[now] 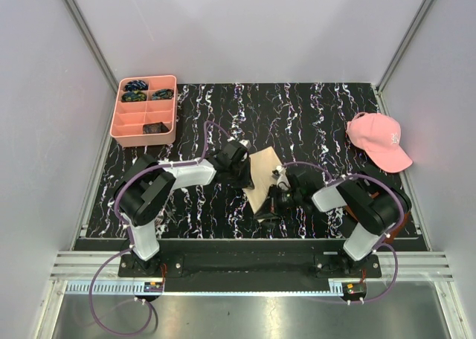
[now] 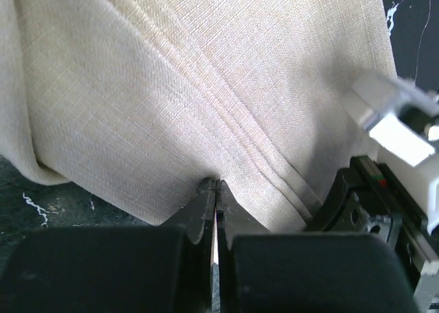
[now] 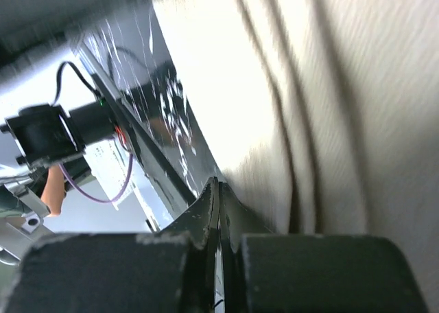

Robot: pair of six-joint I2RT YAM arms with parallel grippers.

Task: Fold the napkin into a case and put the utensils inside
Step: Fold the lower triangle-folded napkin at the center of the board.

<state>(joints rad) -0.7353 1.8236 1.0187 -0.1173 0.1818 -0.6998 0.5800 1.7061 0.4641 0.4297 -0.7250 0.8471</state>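
Note:
The napkin [image 1: 262,177] is a tan cloth folded to a narrow strip, lying slantwise on the black marbled mat between the two arms. My left gripper [image 1: 247,178] is at its left long edge. In the left wrist view the jaws [image 2: 216,184] are shut, with the napkin [image 2: 206,86] puckered at their tips. My right gripper [image 1: 269,204] is at the strip's near end. Its jaws [image 3: 219,184] are shut at the edge of the napkin [image 3: 329,86], which shows several stacked folds. The utensils are out of view.
A pink compartment tray [image 1: 119,123] stands at the back left, with small dark blue-green items [image 1: 137,91] and a dark brown square [image 1: 155,128] in it. A pink cap [image 1: 379,138] lies at the right edge of the mat. White walls enclose the table.

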